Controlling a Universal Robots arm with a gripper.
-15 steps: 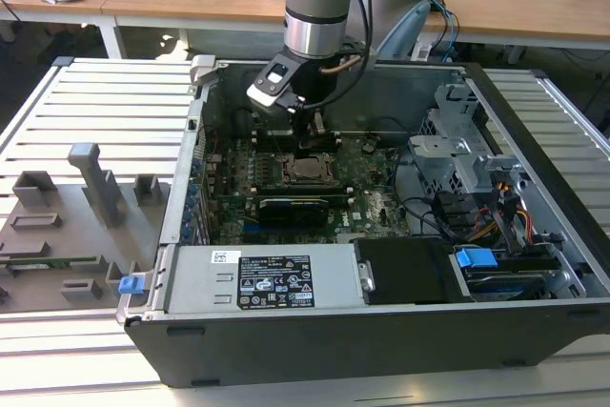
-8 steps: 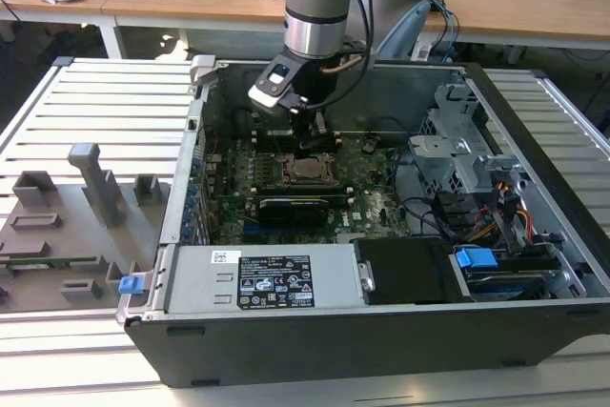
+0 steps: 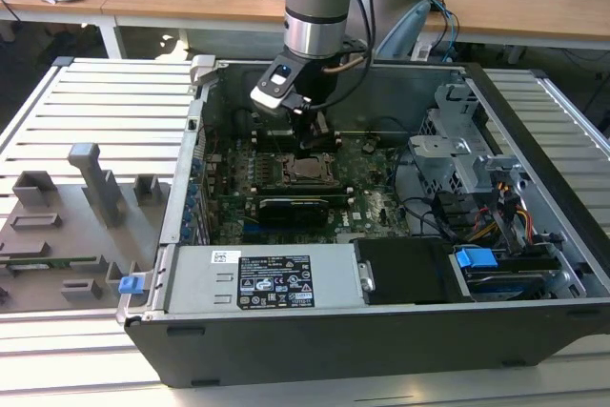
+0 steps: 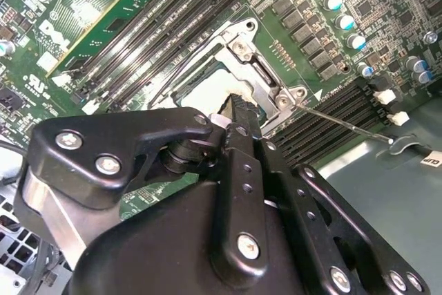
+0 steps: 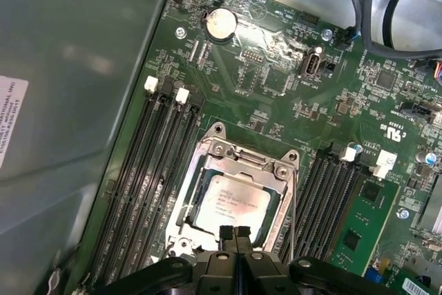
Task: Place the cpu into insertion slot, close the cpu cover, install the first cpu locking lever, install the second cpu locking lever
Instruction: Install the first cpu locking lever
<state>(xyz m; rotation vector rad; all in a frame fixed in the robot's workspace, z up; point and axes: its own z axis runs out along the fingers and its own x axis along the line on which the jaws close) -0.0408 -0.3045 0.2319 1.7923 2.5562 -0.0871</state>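
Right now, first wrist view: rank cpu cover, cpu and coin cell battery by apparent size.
1. cpu cover: its frame surrounds the cpu.
2. cpu: seen through the cover's window.
3. coin cell battery: clearly smallest.
The tool hides one edge of cover and cpu; order unaffected.

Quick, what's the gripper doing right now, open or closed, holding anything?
Gripper: shut, fingertips together with nothing seen between them, at the edge of the cpu cover, which lies over the cpu.
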